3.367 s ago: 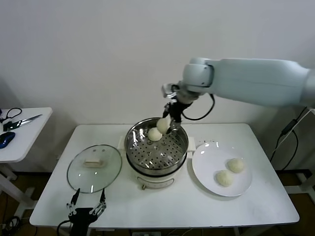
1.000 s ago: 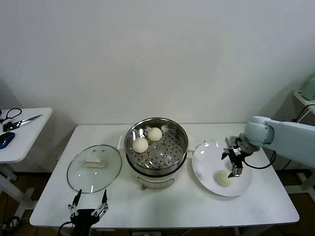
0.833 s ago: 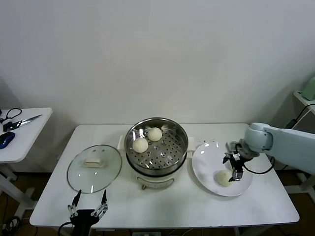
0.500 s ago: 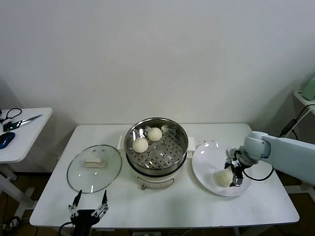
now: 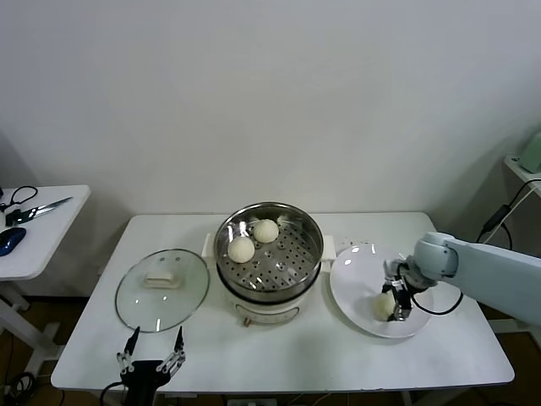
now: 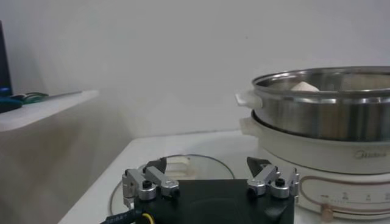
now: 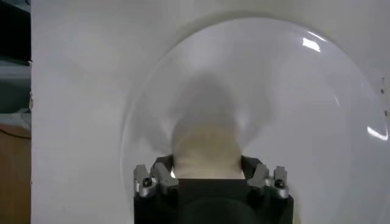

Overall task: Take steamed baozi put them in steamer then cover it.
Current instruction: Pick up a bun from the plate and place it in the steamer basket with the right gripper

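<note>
We see a shiny steel steamer (image 5: 269, 256) with a perforated tray, sitting on a white base in the middle of the white table (image 5: 279, 359); two smooth, domed, cream-white baozi (image 5: 241, 249) lie on the tray toward its far left. The cover (image 5: 162, 288), clear glass with a steel rim and a white block handle, lies flat on the table left of the steamer. To the right sits a flat, glossy white plate (image 5: 355, 275), and on it our right gripper (image 5: 396, 302) is down over a third bun (image 5: 385, 305). The head view shows only part of this bun beside the black fingers; the right wrist view shows it sitting between the two fingers (image 7: 159, 176), which are closing on its sides, so we do not have it gripped yet. Our left gripper (image 5: 151, 355) waits at the near table edge, jaws spread wide and empty; its wrist view shows the steamer's rim from the side with a bun top peeking above it.
</note>
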